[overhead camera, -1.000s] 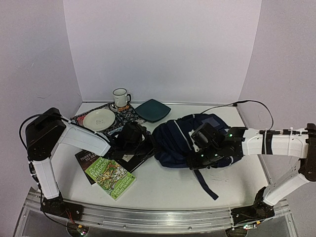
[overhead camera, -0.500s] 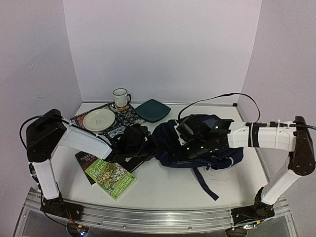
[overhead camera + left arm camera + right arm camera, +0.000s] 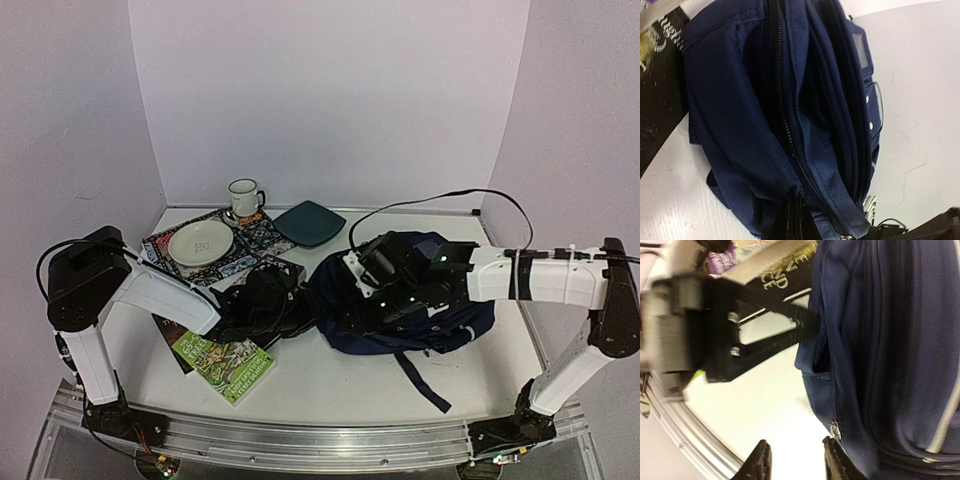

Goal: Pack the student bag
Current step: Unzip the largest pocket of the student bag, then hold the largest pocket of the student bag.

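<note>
The student bag (image 3: 420, 310), a navy-blue backpack, lies on its side in the middle of the table. My left gripper (image 3: 287, 300) is shut on the fabric at the bag's left edge, beside a zipper track (image 3: 790, 145). In the left wrist view the left gripper (image 3: 796, 210) pinches that navy cloth. My right gripper (image 3: 365, 282) hovers over the bag's left part. In the right wrist view it (image 3: 797, 455) is open with only table between its fingers. A silver zipper pull (image 3: 834, 429) sits just above its right finger.
A green book (image 3: 225, 362) lies on a black book at front left. Behind are a cream plate (image 3: 200, 242) on a patterned mat, a white mug (image 3: 244, 198) and a dark teal plate (image 3: 310, 222). A bag strap (image 3: 420, 375) trails toward the front edge.
My right arm swung left across the bag, and its jaws went from shut to open. The bag's left side shifted a little with the left gripper's hold.
</note>
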Controlling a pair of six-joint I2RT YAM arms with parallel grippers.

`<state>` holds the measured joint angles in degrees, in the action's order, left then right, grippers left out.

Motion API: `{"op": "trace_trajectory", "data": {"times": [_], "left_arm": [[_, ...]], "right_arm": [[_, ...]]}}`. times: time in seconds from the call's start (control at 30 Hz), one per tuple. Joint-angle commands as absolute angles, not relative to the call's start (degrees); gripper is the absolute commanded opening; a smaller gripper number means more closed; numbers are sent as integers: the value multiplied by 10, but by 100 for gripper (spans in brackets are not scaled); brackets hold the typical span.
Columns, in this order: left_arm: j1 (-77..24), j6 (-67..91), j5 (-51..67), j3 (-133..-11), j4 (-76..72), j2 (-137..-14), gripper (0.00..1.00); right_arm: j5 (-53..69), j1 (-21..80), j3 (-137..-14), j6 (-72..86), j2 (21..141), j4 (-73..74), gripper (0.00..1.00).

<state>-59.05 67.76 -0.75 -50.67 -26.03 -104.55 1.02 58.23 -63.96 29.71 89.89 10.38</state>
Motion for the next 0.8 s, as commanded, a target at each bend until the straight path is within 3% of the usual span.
{"op": "trace_trajectory", "data": {"times": [0.0,0.2,0.47,0.63,0.77], "left_arm": [[-594,648,9,-505,-305,-1022,0],[-593,635,17,-508,-305,-1025,0],[-593,623,33,-516,-304,-1028,0],[-593,614,40,-517,-305,-1027,0],[-593,602,45,-514,-304,-1023,1]], "right_arm": [[0,583,-621,194,838,146,45],[-55,583,-584,94,805,170,57],[-110,583,-559,6,866,167,57],[-130,583,-557,-23,895,135,49],[-138,582,-561,-24,906,127,27]]}}
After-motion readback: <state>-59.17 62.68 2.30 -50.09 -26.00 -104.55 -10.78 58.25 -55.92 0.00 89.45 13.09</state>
